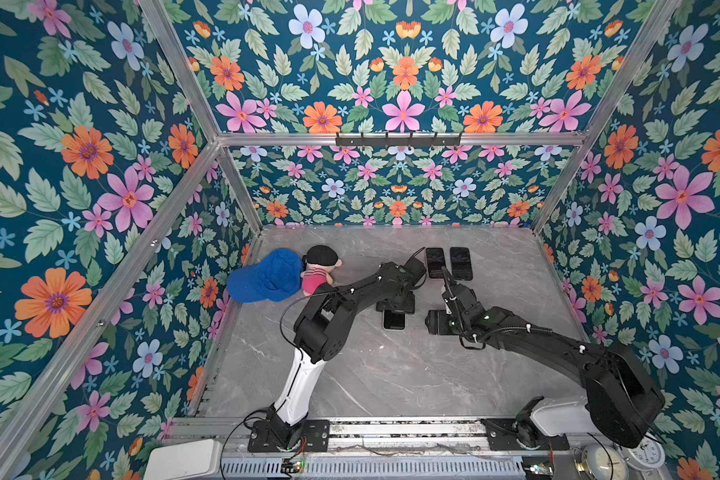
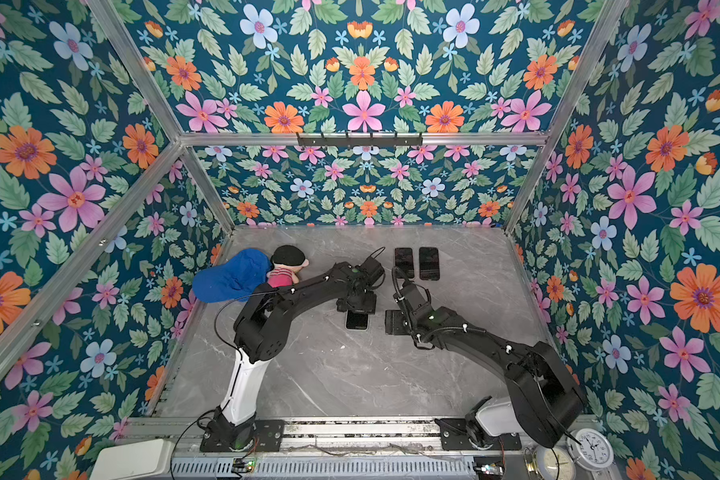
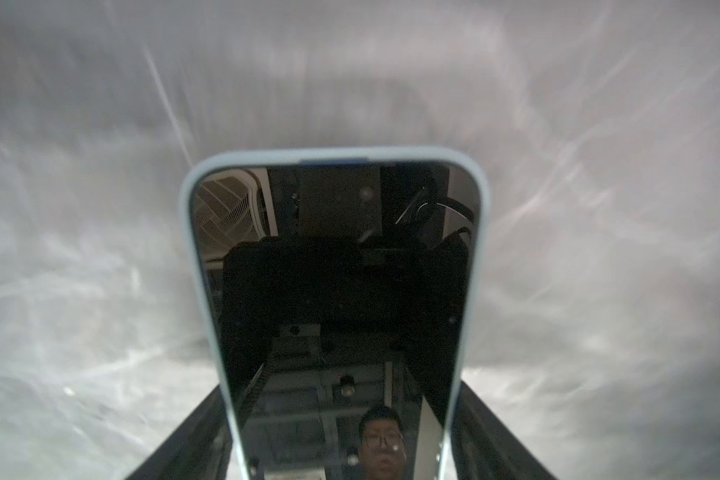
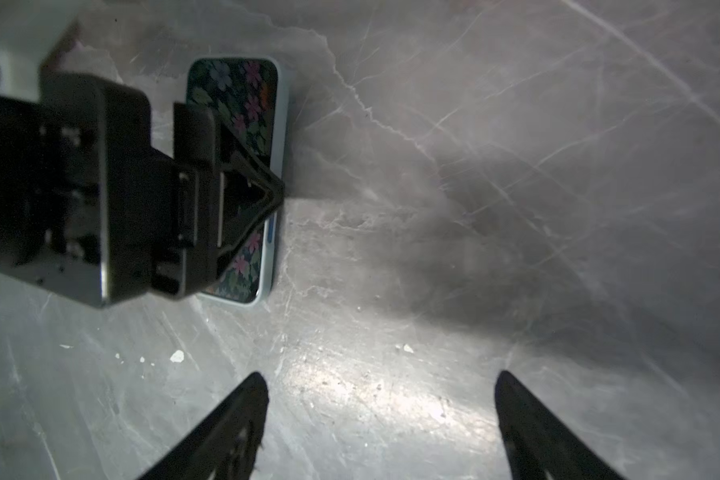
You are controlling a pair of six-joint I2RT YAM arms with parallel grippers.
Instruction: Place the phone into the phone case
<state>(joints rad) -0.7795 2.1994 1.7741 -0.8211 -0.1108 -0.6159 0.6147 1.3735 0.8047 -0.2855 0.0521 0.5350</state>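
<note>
Between the clenched jaws of the left gripper (image 1: 395, 308), the phone (image 3: 333, 291) could be bowed out of its phone case (image 3: 333, 153) by overpressure; the right gripper (image 4: 381, 390) is held agape, empty.

2 top views looked steeply down from high over the arm bases, far off, sharing the whole table (image 1: 391, 374). Left wrist camera sat close over the phone (image 3: 333, 291); right wrist camera viewed it (image 4: 233, 83) obliquely, low.

Grey marble table (image 1: 391, 374) bearing cased phone (image 1: 394, 321), two dark phones (image 1: 435, 262), blue cap (image 1: 267, 276), doll (image 1: 319, 270).
</note>
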